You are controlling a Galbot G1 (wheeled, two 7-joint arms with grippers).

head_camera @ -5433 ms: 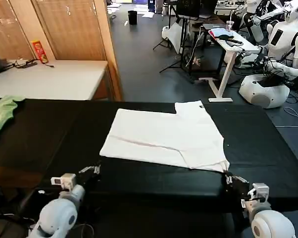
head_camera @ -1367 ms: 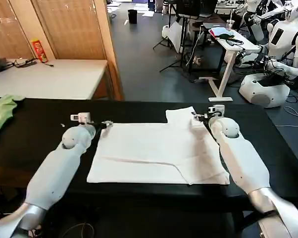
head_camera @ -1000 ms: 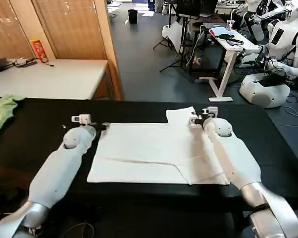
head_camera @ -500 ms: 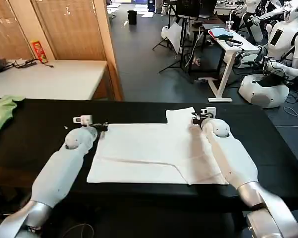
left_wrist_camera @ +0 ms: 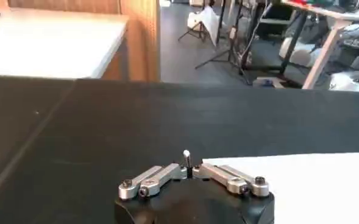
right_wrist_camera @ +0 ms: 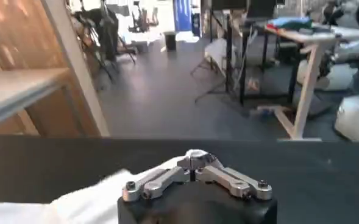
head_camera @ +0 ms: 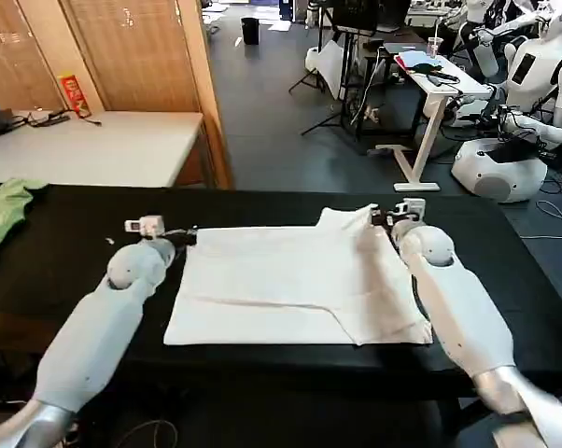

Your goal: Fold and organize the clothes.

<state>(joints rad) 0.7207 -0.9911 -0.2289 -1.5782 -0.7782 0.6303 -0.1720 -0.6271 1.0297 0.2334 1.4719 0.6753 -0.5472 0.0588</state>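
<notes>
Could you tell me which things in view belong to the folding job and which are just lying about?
Part of the job:
white T-shirt
left gripper, at its far left corner
right gripper, shut on its far right corner

Lying about:
green garment
red snack canister

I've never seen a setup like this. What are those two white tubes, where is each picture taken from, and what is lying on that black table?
The white tubes are a robot's two arms. The wide picture comes from a camera on its head; the other two come from cameras on its wrists. On the black table lies a white T-shirt, with a green garment at the far left. The left gripper is shut on the T-shirt's far left corner, the right gripper on its far right corner, lifting the cloth a little there.
</notes>
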